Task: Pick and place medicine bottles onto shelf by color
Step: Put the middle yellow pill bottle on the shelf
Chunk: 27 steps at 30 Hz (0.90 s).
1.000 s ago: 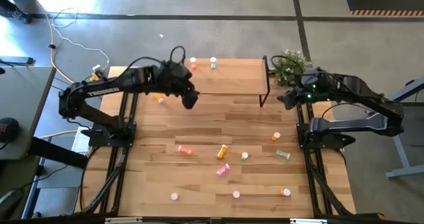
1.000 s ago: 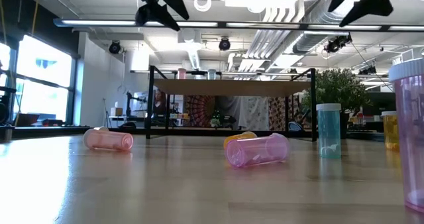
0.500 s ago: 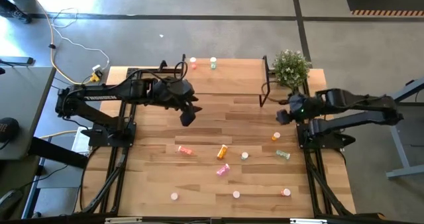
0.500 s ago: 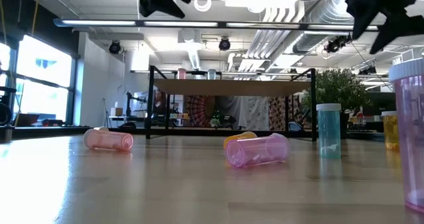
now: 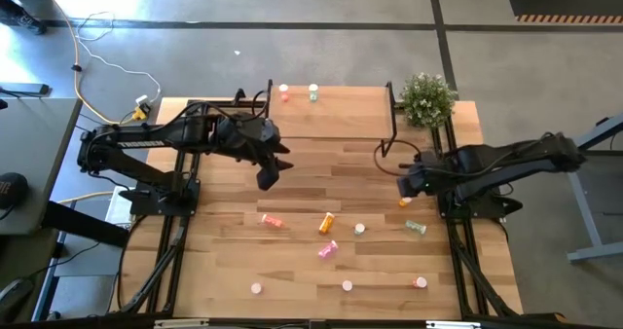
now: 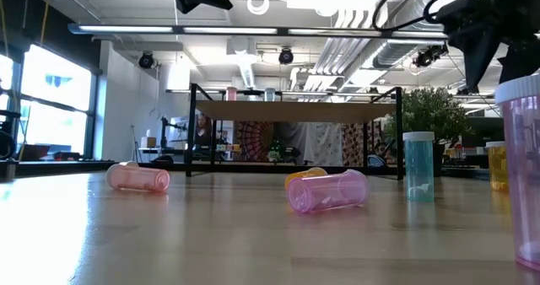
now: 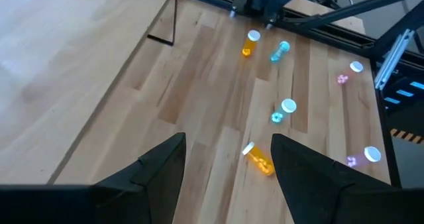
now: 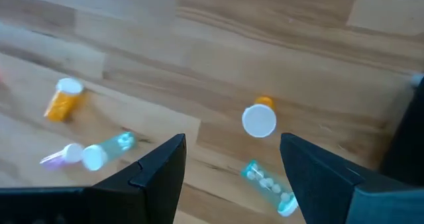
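Progress: only 2 medicine bottles are up on the shelf (image 5: 341,115) so far, a red one (image 5: 284,94) and a green one (image 5: 313,93), both standing near its far edge, just beside each other. Everything else is down on the plank table (image 5: 224,261): a pink one (image 5: 272,220) lying flat, an orange one (image 5: 327,223) lying, another pink (image 5: 328,250) just below it, a white-capped one (image 5: 359,229) upright near those, an upright orange bottle (image 5: 406,201) by my right side, a teal one (image 5: 416,227) lying close to it, plus 3 more along the near edge. So approx. 9 left, most of the job ahead.

My left gripper (image 5: 268,173) hangs over the table just in front of the shelf, fingers apart, nothing between them. My right gripper (image 5: 408,185) hovers just above that upright orange bottle (image 8: 260,120), fingers spread wide, empty; wrist cam shows the cap sitting between the two fingers' line of sight. I judge that's my next pick, not gripped yet.

Surface: light-wood planks, bare apart from scattered bottles. Shelf is a light board on thin black legs at the far side, w/ a potted plant (image 5: 425,99) at its right end. Room: grey concrete floor, cables at far left; low view shows an open workshop w/ ceiling ducts, strip lights, big window at left.
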Each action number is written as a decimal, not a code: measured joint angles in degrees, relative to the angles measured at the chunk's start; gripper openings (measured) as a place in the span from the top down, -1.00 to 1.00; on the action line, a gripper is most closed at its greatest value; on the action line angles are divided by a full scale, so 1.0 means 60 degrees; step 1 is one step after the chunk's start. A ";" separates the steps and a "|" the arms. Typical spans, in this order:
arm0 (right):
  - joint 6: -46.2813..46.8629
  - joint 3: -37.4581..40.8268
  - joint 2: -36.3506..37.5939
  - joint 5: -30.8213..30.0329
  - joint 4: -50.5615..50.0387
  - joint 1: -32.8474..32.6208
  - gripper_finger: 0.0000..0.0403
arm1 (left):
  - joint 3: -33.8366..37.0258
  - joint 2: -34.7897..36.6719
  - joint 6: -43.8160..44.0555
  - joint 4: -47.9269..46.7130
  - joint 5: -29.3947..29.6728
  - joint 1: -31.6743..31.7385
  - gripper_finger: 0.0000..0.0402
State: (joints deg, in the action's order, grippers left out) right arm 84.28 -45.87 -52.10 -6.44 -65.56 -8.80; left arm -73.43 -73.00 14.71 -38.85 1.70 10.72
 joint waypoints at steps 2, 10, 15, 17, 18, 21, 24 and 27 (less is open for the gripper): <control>0.0152 0.0000 -0.0350 -0.0135 -0.0010 -0.0091 -0.17 | 0.0000 -0.0023 -0.0071 -0.0015 -0.0012 -0.0004 -0.06; 0.0380 0.0000 -0.1851 -0.0091 -0.0170 -0.0127 -0.17 | 0.0000 -0.0020 -0.0240 -0.0041 -0.0041 0.0000 -0.06; 0.0382 0.0000 -0.2277 0.0016 -0.0111 -0.0123 -0.17 | 0.0000 -0.0020 -0.0248 -0.0132 -0.0253 0.0000 -0.06; 0.0412 -0.0003 -0.2415 0.0018 -0.0084 -0.0123 -0.17 | 0.0000 -0.0020 -0.0372 -0.0135 -0.0257 0.0000 -0.06; 0.0460 -0.0003 -0.2500 0.0018 -0.0080 -0.0123 -0.17 | 0.0000 -0.0020 -0.0435 -0.0135 -0.0257 0.0000 -0.06; 0.0500 0.0121 -0.2706 0.0036 0.0141 -0.0123 -0.17 | 0.0000 -0.0020 -0.0486 -0.0135 -0.0260 0.0000 -0.06; 0.0689 0.0738 -0.2717 0.0172 0.1052 -0.0124 -0.17 | 0.0000 -0.0020 -0.0486 -0.0135 -0.0260 0.0000 -0.06; 0.0947 0.1120 -0.2661 0.0143 0.1636 -0.0123 -0.17 | 0.0000 -0.0020 -0.0486 -0.0146 -0.0260 0.0000 -0.06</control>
State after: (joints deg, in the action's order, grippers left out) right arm 89.96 -39.15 -68.06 -5.58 -55.75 -9.54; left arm -73.43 -73.12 11.79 -39.73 0.14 10.72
